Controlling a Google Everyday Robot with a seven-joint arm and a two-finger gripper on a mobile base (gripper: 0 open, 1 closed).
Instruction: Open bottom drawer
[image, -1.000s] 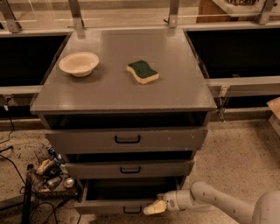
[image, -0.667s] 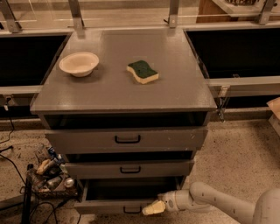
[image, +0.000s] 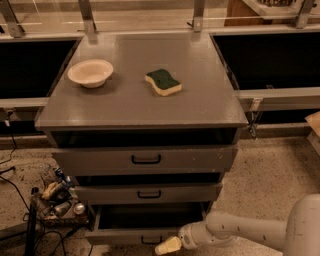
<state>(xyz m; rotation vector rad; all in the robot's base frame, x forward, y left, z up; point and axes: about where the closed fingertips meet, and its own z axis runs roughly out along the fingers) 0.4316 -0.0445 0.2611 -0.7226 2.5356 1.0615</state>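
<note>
Bottom drawer (image: 120, 236) pulled out, inside dark | hand (image: 167, 246) beside its handle (image: 150, 241) | grip: cannot tell

1. A cream bowl (image: 90, 73) sits on the grey top (image: 150, 107), high above the gripper (image: 167, 246), off to its left.
2. A green-and-yellow sponge (image: 163, 82) lies high above the jaws.
3. Small junk (image: 57, 197) sits on the floor, left of the jaws, which are low down.

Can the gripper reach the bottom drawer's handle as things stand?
Probably yes. The gripper sits right beside the handle on the front of the bottom drawer, low at the floor, with nothing visible between them.
</note>
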